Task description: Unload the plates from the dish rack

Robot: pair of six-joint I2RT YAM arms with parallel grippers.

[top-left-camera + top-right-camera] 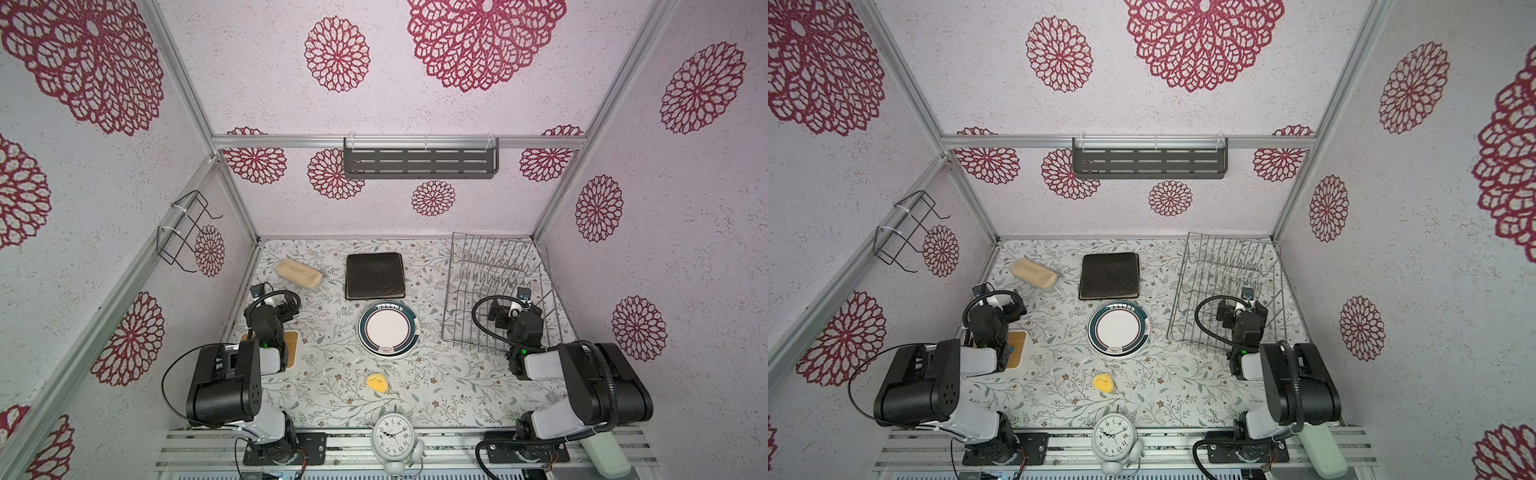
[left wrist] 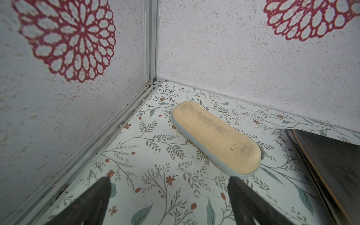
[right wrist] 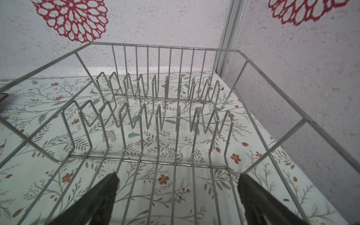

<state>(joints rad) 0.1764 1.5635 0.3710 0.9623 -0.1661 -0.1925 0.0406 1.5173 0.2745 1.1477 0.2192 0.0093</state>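
Plates (image 1: 1119, 329) lie flat and face up on the desk (image 1: 457, 386), outside the dish rack (image 1: 496, 286). The round plates (image 1: 388, 329), white with teal rim bands, sit stacked to the left of the right hand (image 3: 177, 176), between the two hands, with a second white rim peeking out beneath. The square plates (image 1: 375, 275), dark on top, lie just beyond them, to the right of the left hand (image 2: 169, 178), their edges roughly square with the desk's sides.

The dish rack stands under and ahead of the right hand. Its long sides seem to run away from that hand toward the back wall, and its two rows of upright tines lie across. The right hand hangs released, fingers wide, over the near grid base. The left hand is likewise released and grasps nothing, with a beige oblong case (image 2: 216, 136) just ahead of it.

The right wrist view shows desk print between every tine. The left wrist view shows the square plates' layered edge with a tan line. Only the top views show both stacks and the rack together.
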